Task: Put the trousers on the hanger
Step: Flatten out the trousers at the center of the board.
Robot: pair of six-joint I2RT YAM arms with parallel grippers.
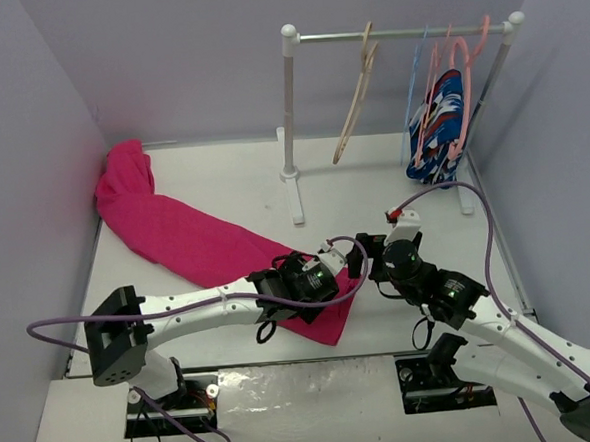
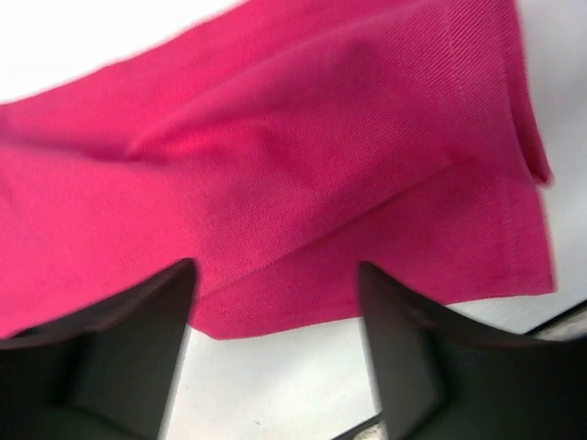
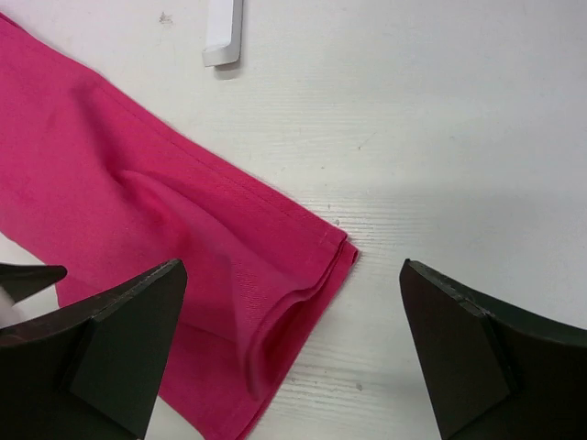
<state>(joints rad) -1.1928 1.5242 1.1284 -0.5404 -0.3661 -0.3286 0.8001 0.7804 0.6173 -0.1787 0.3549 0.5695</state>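
Observation:
The magenta trousers [image 1: 181, 238] lie flat on the white table, running from the back left corner to the front middle. My left gripper [image 1: 330, 264] hovers over their near end. In the left wrist view it [image 2: 275, 268] is open, with the trousers' folded edge [image 2: 303, 183] lying just between the fingertips and nothing pinched. My right gripper [image 1: 362, 257] is beside it, wide open [image 3: 292, 266] above the trousers' hem corner [image 3: 275, 275]. The beige wooden hanger [image 1: 357, 92] hangs on the rail at the back, clear of both grippers.
A white clothes rack [image 1: 291, 121] stands at the back; its foot [image 3: 223, 37] shows in the right wrist view. On its rail's right end hang salmon-pink hangers [image 1: 462, 81], a thin blue hanger [image 1: 414, 88] and a blue patterned garment [image 1: 438, 127]. Grey walls close in the table on both sides.

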